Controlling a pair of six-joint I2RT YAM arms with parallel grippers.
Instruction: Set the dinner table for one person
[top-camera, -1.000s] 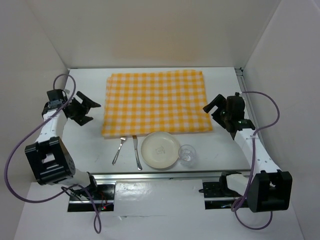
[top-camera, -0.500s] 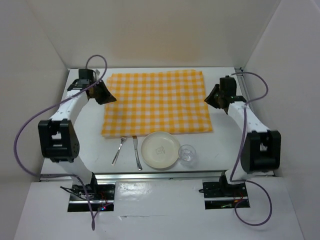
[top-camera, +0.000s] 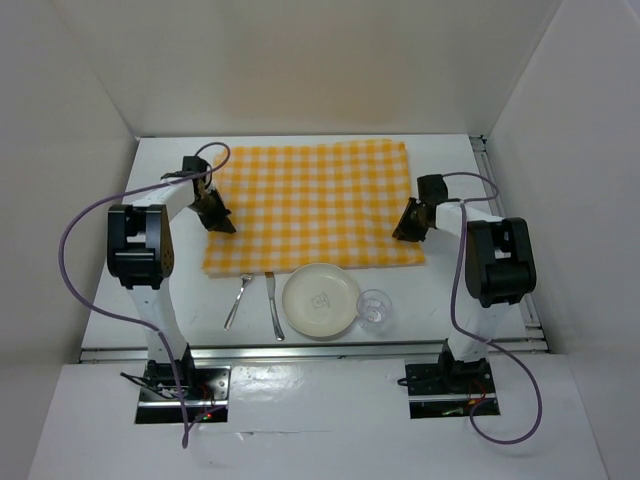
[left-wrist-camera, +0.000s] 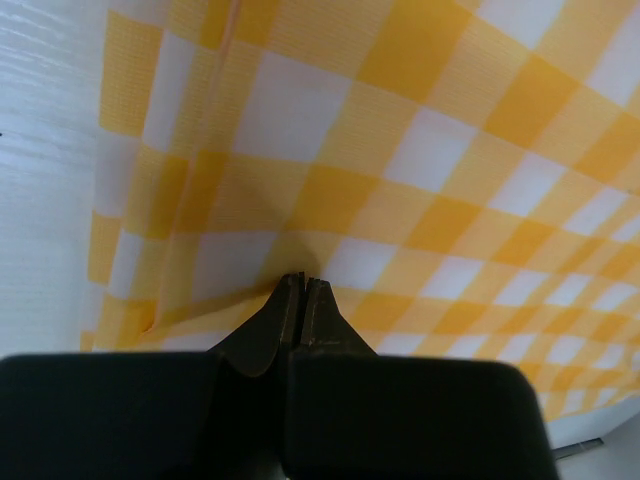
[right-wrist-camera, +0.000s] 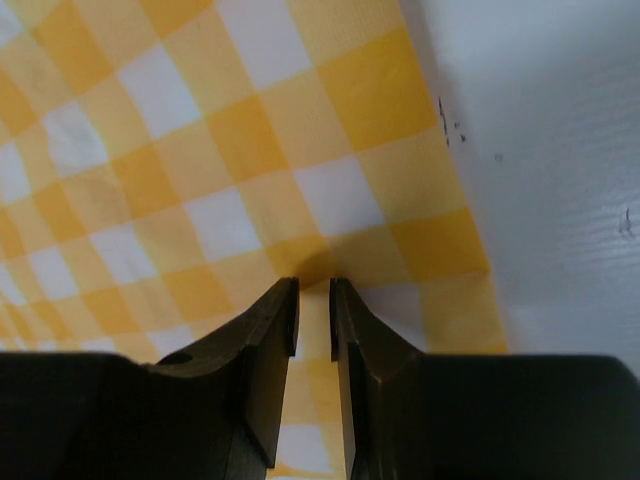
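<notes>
Between the side walls, the white counter (top-camera: 450, 290) carries a checked cloth (top-camera: 310, 205). Just near of the cloth sit a plate (top-camera: 320, 300), glass (top-camera: 374, 308), knife (top-camera: 273, 305) and fork (top-camera: 238, 301). The left pincer (left-wrist-camera: 303, 285), pressed together, pinches the cloth's left side. The right pincer (right-wrist-camera: 315, 290), narrowly gapped, is empty over its right side.

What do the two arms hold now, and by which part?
Only the left arm holds the cloth. The left jaws, fully closed, pinch a fold near its left edge; the right jaws, with a narrow gap, hold nothing near its right edge.
</notes>
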